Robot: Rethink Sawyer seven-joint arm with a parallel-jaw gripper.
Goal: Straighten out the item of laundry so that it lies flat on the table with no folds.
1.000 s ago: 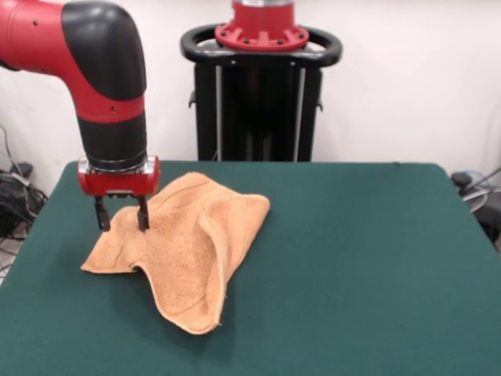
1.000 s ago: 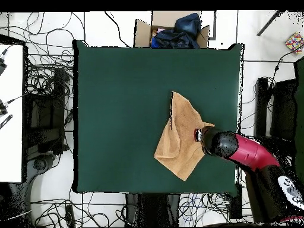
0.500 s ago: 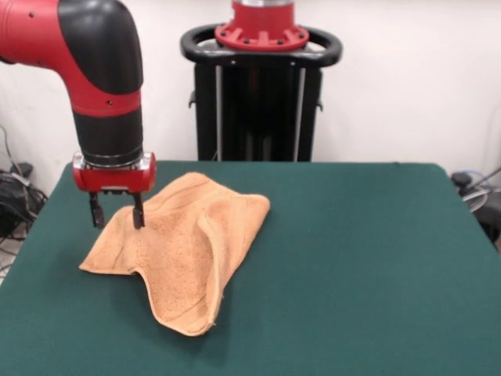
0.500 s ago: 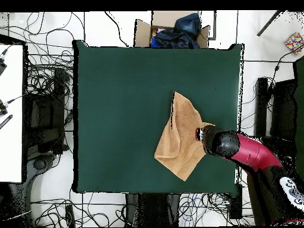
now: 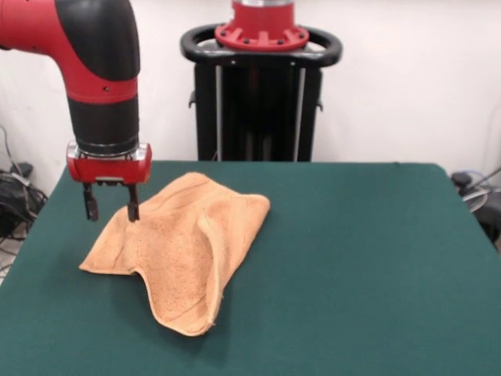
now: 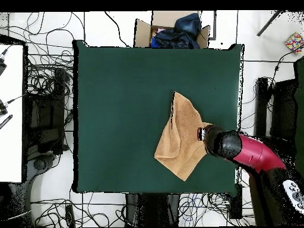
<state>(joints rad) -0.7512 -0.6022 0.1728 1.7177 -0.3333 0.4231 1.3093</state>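
The item of laundry [image 5: 184, 251] is a tan terry towel, lying rumpled on the left half of the green table [image 5: 352, 258], with a raised fold running down its middle and a curled front edge. My gripper [image 5: 112, 211] hangs open just above the towel's back-left edge, with nothing between its fingers. In the overhead view the towel [image 6: 178, 145] lies on the table [image 6: 119, 107] near the right edge, and the arm covers most of the gripper [image 6: 200, 133] at the towel's right corner.
The black pedestal [image 5: 261, 86] stands behind the table's far edge. In the overhead view a cardboard box of dark clothes [image 6: 172, 29] sits past the top edge, cables cover the floor, and a white desk [image 6: 10, 113] stands at the left.
The gripper has risen off the towel and drifted slightly left in the front view. The towel's front edge settled a little, then stayed still.
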